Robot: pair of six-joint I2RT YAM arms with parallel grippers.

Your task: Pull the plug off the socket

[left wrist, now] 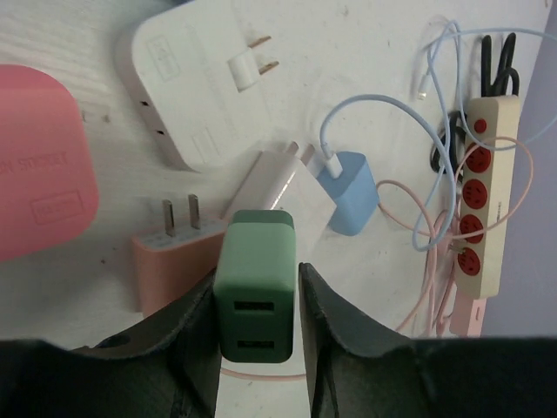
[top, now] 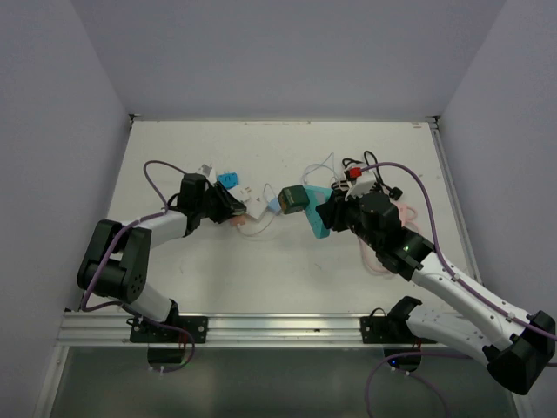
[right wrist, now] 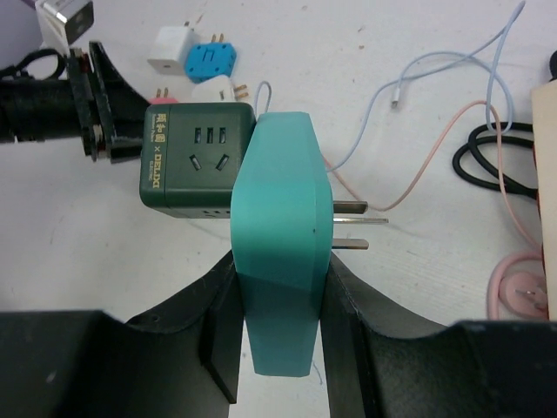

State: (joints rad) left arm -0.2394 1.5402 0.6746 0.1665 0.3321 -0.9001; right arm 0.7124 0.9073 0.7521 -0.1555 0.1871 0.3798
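My right gripper (right wrist: 283, 261) is shut on a teal three-pin plug (right wrist: 283, 218). Its bare pins (right wrist: 352, 226) point right, free of any socket. A dark green socket cube (right wrist: 193, 155) is joined to the plug, held up over the table's middle in the top view (top: 296, 199), with the right gripper (top: 324, 216) beside it. My left gripper (left wrist: 257, 274) is opening round a green two-port USB charger (left wrist: 255, 287); the left pad touches it and the right shows a hair's gap. In the top view the left gripper (top: 237, 209) sits left of the cube, apart from it.
Beyond the left gripper lie a pink charger (left wrist: 170, 261), a white charger (left wrist: 283, 187), a blue charger (left wrist: 348, 192) with its cable, a large white adapter (left wrist: 209, 78) and a pink block (left wrist: 39, 165). A cream power strip with red sockets (left wrist: 483, 187) and tangled cables sit back right (top: 355, 172).
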